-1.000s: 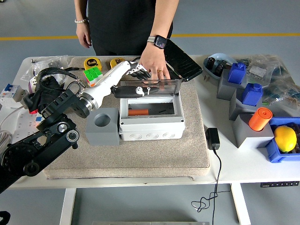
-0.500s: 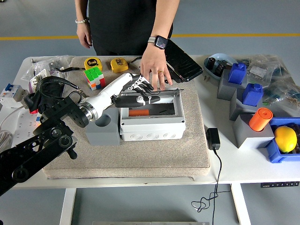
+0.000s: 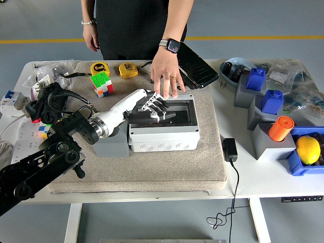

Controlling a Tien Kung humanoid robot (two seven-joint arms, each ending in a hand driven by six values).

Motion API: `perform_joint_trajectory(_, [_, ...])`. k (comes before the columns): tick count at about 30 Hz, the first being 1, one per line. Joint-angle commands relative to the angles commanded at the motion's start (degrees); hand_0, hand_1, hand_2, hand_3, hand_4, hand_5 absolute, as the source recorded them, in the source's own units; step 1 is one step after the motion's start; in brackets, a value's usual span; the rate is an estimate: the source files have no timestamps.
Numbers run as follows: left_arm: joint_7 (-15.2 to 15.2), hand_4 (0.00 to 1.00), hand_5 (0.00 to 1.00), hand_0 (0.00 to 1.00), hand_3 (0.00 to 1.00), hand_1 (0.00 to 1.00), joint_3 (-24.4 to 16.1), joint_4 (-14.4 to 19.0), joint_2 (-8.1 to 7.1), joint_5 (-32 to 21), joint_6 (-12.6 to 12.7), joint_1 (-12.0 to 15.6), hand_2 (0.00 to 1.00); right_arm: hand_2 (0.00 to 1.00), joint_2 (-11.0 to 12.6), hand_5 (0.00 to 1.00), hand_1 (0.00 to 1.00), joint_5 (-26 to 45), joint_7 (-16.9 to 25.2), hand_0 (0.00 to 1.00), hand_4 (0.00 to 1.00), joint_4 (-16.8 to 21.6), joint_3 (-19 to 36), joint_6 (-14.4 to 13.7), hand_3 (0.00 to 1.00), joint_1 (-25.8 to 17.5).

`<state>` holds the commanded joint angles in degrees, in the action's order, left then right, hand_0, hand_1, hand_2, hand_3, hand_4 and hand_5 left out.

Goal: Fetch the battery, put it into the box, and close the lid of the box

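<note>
A robot's left hand [image 3: 152,105] lies flat on the dark lid [image 3: 164,112] of a grey box [image 3: 163,132], its black and white fingers [image 3: 159,104] stretched out and pressing on the lid's left part, grasping nothing. The lid sits down over the box, and the battery cannot be seen beneath it. Just beyond the robot's fingertips, a person's hand [image 3: 165,75], a watch [image 3: 173,45] on its wrist, rests with spread fingers on the box's far edge, close to the lid's hinge side. Under the robot's wrist, left of the box and touching it, stands a grey block [image 3: 112,146]. Farther beyond the fingers, near the table's [image 3: 263,177] far edge, are a colourful puzzle cube [image 3: 102,83] and two yellow tape measures [image 3: 128,70]. Well to the right of the fingers sit blue and grey holders, an orange cylinder [image 3: 280,128] and a lemon [image 3: 308,149]. The right arm is out of the frame.
</note>
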<state>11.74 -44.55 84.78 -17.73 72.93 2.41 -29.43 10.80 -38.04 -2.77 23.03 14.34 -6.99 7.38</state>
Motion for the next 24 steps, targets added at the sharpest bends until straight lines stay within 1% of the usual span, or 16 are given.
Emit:
perform_joint_trajectory(2, [-0.03,0.998,0.625,0.417,0.565,0.55,-0.09,-0.16,-0.11,-0.73,-0.14,0.14,0.575,0.571,-0.03,0.442,0.585,0.0,-0.02,0.6,0.925,0.0,-0.04,0.02,0.519,0.03])
perform_joint_trajectory(4, [-0.76,0.998,0.622,0.415,0.568,0.549,-0.52,-0.35,-0.18,-1.79,0.45,0.49,0.576,0.571,-0.03,0.442,0.586,0.02,0.0,0.6,0.925,0.0,-0.03,0.0,0.52,0.02])
perform_joint_trajectory(6, [-1.97,0.998,0.622,0.415,0.568,0.549,-1.21,-0.59,-0.2,-3.4,1.62,0.91,0.576,0.571,-0.04,0.442,0.586,0.01,0.0,0.6,0.925,-0.04,-0.02,-0.01,0.52,0.0])
perform_joint_trajectory(10, [-5.36,0.998,0.62,0.424,0.57,0.556,-3.55,-1.65,-0.07,-6.87,5.24,2.04,0.575,0.571,-0.07,0.442,0.586,0.21,-0.04,0.6,0.925,-0.3,-0.24,0.0,0.519,-0.11])
perform_joint_trajectory(11, [-6.45,0.998,0.62,0.424,0.57,0.556,-4.54,-1.88,-0.12,-7.21,6.31,2.51,0.575,0.571,-0.08,0.442,0.586,0.42,-0.05,0.6,0.925,-0.47,-0.45,0.02,0.519,-0.11])
perform_joint_trajectory(14, [-8.59,0.998,0.62,0.424,0.57,0.556,-7.27,-2.08,-0.44,-6.6,8.32,3.71,0.575,0.571,-0.05,0.442,0.586,0.89,-0.1,0.6,0.925,-0.84,-0.87,0.05,0.519,-0.04])
perform_joint_trajectory(15, [-9.22,0.998,0.612,0.448,0.569,0.559,-8.52,-2.02,-0.66,-5.92,8.88,4.25,0.578,0.571,-0.01,0.441,0.587,0.98,-0.12,0.6,0.925,-0.93,-0.91,0.07,0.519,0.01])
perform_joint_trajectory(19, [-10.65,0.998,0.612,0.448,0.569,0.559,-13.31,-1.47,-1.78,-5.31,9.83,6.12,0.578,0.571,0.11,0.441,0.587,1.17,-0.1,0.6,0.925,-1.11,-0.77,0.04,0.519,0.21])
perform_joint_trajectory(24, [-12.29,0.998,0.612,0.442,0.569,0.554,-19.52,-1.31,-2.92,-4.61,10.72,7.78,0.573,0.571,0.17,0.443,0.586,1.51,-0.19,0.6,0.925,-1.36,-0.99,0.04,0.519,0.45])
